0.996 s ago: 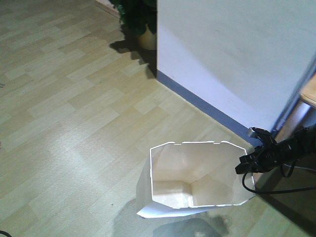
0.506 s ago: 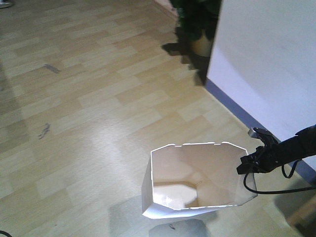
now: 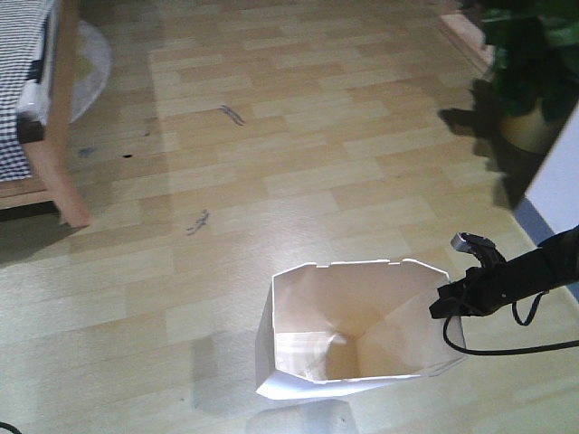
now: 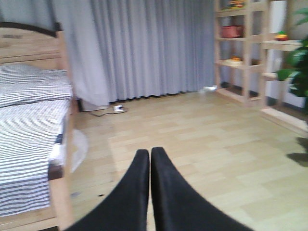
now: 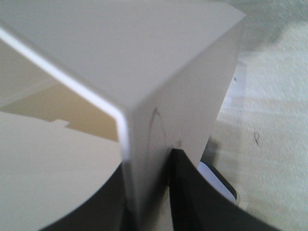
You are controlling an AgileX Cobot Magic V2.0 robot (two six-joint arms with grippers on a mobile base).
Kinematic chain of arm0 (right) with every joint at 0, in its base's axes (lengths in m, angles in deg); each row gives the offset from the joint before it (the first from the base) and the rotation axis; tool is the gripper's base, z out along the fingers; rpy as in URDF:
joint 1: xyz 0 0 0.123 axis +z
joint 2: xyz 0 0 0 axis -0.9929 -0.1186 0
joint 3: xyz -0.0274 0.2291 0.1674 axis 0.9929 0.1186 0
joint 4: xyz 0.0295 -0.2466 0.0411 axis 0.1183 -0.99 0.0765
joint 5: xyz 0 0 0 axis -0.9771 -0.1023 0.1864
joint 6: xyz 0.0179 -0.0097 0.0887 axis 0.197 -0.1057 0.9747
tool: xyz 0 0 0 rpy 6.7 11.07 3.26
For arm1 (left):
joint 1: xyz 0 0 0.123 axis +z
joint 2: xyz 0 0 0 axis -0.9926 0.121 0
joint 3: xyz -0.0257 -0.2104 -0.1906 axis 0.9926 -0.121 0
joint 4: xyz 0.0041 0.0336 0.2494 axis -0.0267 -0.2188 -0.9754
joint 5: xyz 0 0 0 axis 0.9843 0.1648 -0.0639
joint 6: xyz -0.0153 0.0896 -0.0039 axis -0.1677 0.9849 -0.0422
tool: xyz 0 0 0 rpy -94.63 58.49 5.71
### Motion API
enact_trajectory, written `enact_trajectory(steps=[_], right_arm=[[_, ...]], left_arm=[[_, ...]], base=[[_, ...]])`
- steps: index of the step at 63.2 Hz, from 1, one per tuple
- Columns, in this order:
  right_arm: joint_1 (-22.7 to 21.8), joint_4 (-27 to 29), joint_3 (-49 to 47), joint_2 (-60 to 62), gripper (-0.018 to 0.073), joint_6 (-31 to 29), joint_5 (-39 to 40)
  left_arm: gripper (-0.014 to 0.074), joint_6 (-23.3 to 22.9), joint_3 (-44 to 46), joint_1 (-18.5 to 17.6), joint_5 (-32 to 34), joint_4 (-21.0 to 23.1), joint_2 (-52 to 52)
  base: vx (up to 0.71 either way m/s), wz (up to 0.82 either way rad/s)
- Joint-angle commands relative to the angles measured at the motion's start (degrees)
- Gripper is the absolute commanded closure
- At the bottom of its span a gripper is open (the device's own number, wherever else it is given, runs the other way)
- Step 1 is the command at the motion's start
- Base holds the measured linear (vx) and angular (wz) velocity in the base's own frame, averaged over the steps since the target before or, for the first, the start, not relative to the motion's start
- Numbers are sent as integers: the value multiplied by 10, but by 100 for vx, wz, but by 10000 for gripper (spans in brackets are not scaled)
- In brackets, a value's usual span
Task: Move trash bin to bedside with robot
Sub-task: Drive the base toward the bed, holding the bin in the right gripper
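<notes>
We judge the carrying step to be in hand. The right gripper (image 3: 445, 306) is pinching the right-hand rim of the trash bin (image 3: 357, 312), and the right wrist view shows the thin white wall caught between the two dark jaws. The bin is at near centre on the wooden floor (image 3: 298, 154) and leans a little. The front view is too steep for us to tell whether its base rests on the boards or hangs just clear of them. The left gripper (image 4: 150, 161) has its fingers pressed together on nothing and points over open floor, with the bed to its left.

The bed (image 3: 61, 136), with its light wooden frame and checked bedding, lies at far left, well apart from the bin, so most of the trip is not yet done. We think the next move calls for the base to travel left and far while the pinch holds firm, since so thin a wall could flex or slip out. The black cable (image 3: 507, 349) looping beside the bin must not snag, and the bin should stop beside the frame's leg without knocking it.

Inside, the bin shows only bare cream walls and bottom, and we see nothing lying in it.
</notes>
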Motion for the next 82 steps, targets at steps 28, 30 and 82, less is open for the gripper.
enact_trajectory(steps=[28, 30, 82], right_arm=[[-3, 40, -5, 44, 563, 0, -124], [-3, 40, -5, 44, 563, 0, -124], [-3, 40, -5, 44, 563, 0, -124]], left_arm=[[603, -8, -7, 0, 41, 6, -4], [603, -8, -7, 0, 41, 6, -4], [603, -8, -7, 0, 41, 6, -4]], base=[[28, 30], [33, 14], [34, 5]])
